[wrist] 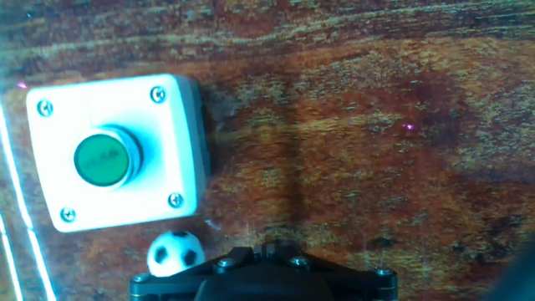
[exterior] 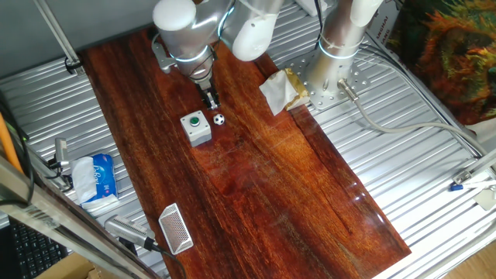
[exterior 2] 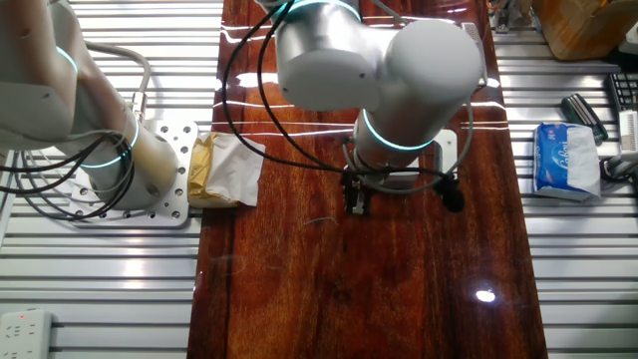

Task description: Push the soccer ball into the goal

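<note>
The soccer ball [exterior: 219, 119] is a tiny white ball with black patches on the wooden board, just right of a grey button box. In the hand view the ball [wrist: 175, 252] lies at the bottom edge, left of my gripper [wrist: 266, 249]. The goal [exterior: 176, 229], a small white mesh frame, stands at the board's near left corner, far from the ball. My gripper [exterior: 211, 102] hangs just behind the ball and the box, its fingers together and holding nothing. In the other fixed view my gripper [exterior 2: 357, 203] shows under the arm, and the ball is hidden and the goal partly hidden.
The grey box with a green button [exterior: 196, 126] [wrist: 117, 155] sits right beside the ball. A crumpled paper bag [exterior: 280, 90] lies at the board's far right edge. A tissue pack [exterior: 97, 177] lies on the metal slats to the left. A second arm's base [exterior: 329, 74] stands behind.
</note>
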Action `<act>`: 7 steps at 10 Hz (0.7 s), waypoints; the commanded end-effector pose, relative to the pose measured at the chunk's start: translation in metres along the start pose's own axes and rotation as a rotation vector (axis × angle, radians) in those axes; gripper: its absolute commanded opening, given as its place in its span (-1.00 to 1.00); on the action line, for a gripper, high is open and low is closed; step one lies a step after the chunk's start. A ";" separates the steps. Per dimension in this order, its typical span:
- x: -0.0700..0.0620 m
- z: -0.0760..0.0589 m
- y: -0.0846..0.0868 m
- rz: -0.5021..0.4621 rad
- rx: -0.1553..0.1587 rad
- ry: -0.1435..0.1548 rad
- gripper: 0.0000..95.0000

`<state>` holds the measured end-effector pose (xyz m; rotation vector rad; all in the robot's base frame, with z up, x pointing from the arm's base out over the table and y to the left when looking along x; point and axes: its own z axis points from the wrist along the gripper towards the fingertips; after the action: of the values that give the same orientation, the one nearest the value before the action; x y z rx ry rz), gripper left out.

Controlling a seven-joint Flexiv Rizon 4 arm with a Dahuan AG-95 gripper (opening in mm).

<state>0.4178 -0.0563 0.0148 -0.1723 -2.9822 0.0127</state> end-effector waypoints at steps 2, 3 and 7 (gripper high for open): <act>-0.010 -0.003 0.016 0.006 0.006 0.005 -1.00; -0.013 -0.004 0.021 0.002 0.005 0.007 -1.00; -0.020 -0.007 0.036 0.064 -0.057 0.026 -1.00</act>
<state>0.4401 -0.0236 0.0199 -0.2263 -2.9654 -0.0414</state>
